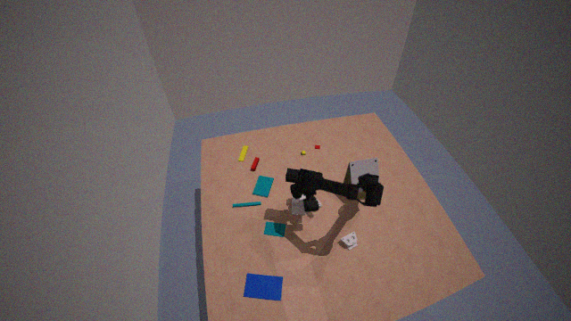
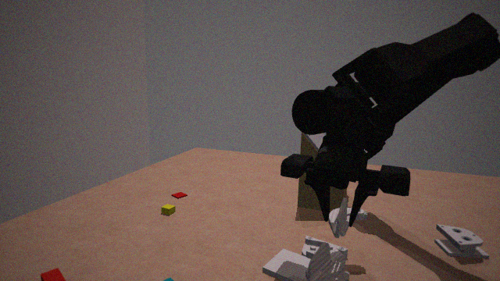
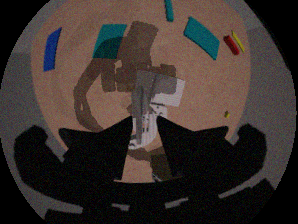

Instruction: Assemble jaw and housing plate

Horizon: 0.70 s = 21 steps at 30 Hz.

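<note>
My gripper [image 2: 339,223] [image 3: 145,117] is shut on the loose grey jaw [image 2: 343,215], which hangs tilted between the fingertips above the base, clear of it in the exterior view. The pale base [image 2: 283,261] [image 3: 175,95] lies flat below, partly in shadow. The other jaw [image 2: 319,262] stands on the base. The pins and the gear teeth are too small or hidden to judge. The white housing plate [image 1: 350,241] [image 2: 462,236], with two holes, lies apart on the table, to the right of the base in the exterior view.
A wedge-shaped stand [image 1: 365,168] [image 2: 306,191] rises behind the gripper, close to the arm. Teal pieces [image 1: 263,186] [image 1: 275,228], a teal bar [image 1: 246,204], a blue sheet [image 1: 263,287] and small red and yellow pieces lie around on the table.
</note>
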{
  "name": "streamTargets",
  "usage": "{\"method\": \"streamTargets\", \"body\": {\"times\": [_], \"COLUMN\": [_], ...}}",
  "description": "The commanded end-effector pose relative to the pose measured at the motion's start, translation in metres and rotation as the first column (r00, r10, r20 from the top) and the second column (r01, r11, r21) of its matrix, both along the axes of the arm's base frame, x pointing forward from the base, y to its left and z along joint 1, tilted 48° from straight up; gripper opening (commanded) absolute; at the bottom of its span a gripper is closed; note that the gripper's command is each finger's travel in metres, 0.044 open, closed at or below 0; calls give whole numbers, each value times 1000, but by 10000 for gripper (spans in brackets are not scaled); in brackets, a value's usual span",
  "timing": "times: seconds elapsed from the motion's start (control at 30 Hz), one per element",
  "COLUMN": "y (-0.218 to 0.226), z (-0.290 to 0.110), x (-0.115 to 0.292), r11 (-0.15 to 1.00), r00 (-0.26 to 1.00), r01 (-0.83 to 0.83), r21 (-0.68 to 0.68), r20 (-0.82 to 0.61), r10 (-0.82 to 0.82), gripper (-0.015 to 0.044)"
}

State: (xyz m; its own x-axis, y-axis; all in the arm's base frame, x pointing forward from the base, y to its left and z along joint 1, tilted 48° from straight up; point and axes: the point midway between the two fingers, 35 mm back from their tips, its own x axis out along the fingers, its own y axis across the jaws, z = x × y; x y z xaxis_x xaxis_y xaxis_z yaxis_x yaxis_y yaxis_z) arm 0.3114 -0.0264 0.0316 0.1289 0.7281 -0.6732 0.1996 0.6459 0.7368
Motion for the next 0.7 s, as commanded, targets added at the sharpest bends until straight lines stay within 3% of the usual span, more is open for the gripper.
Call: {"method": "streamTargets", "body": {"times": [0.0,0.67], "y": [-1,-1], "z": [-1,-1], "x": [1,1], "r11": [1000,1000], "r00": [1000,1000], "r01": [15,5], "r21": [-1,-3], "r20": [-16,-5], "r10": [-15,-5], "gripper": [134,134]}}
